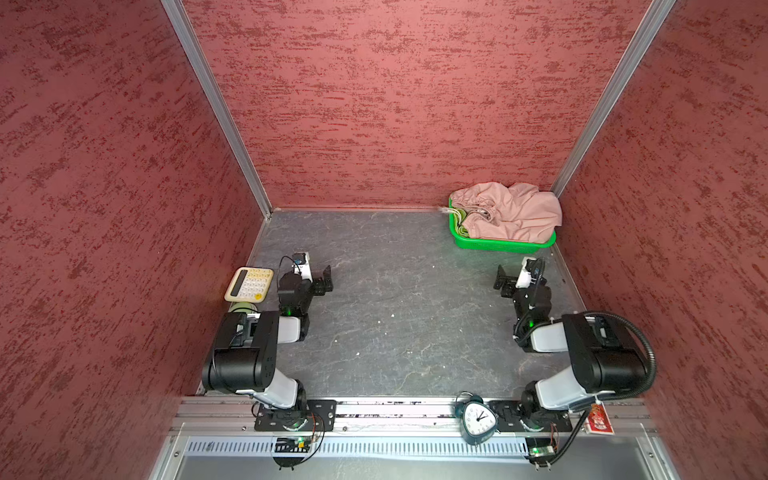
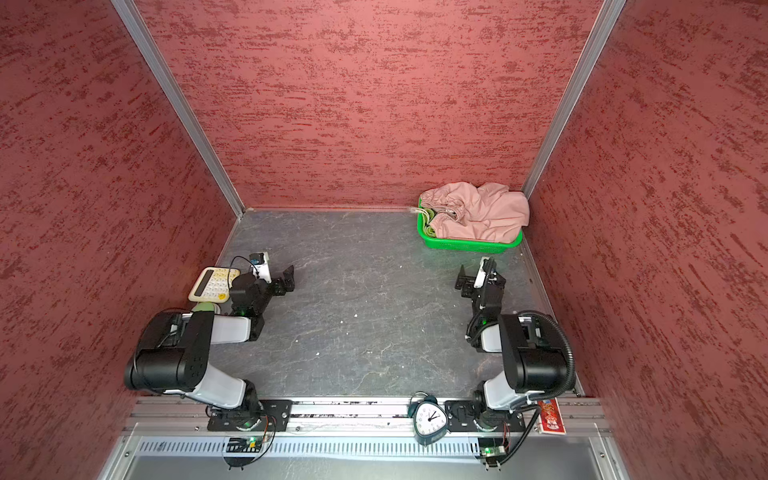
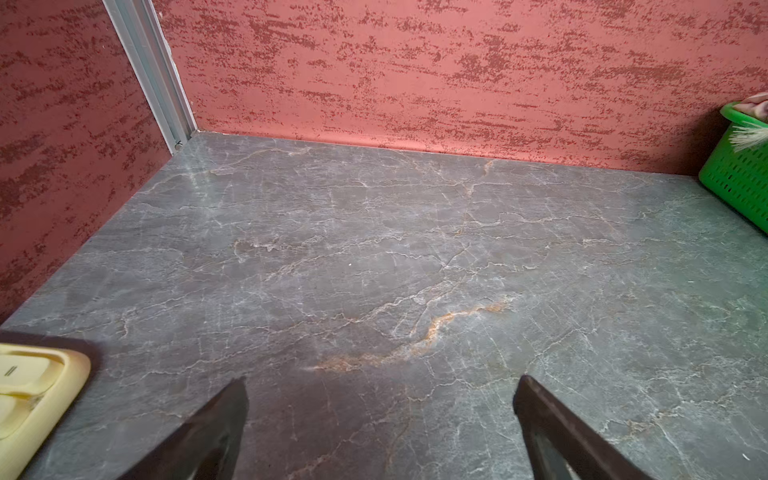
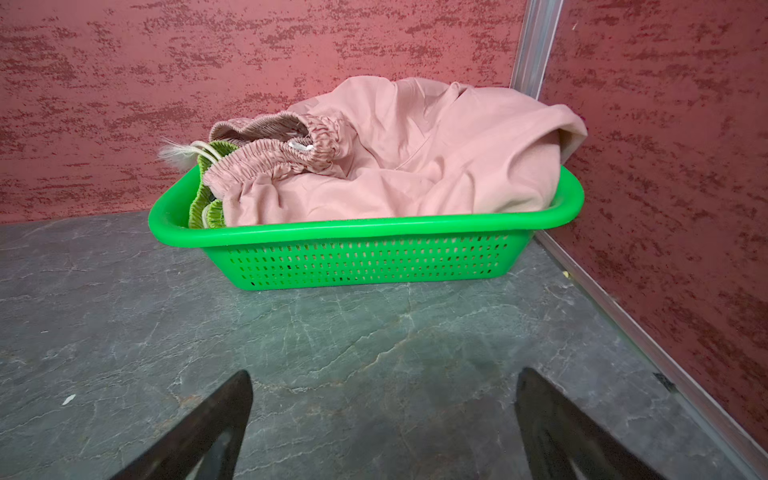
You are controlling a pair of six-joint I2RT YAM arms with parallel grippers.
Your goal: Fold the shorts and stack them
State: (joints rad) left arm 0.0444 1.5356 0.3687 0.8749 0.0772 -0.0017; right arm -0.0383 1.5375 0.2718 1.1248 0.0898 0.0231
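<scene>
Red mottled walls (image 1: 374, 104), alu corner posts (image 1: 218, 104), grey marbled tabletop (image 1: 395, 311).

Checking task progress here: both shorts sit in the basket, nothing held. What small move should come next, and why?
Probably reach the right gripper forward to the pink shorts, crumpled on top in the green basket ahead of it. Its jaws stand open and empty; the lime green shorts are mostly buried, and the left gripper is farther away.
</scene>
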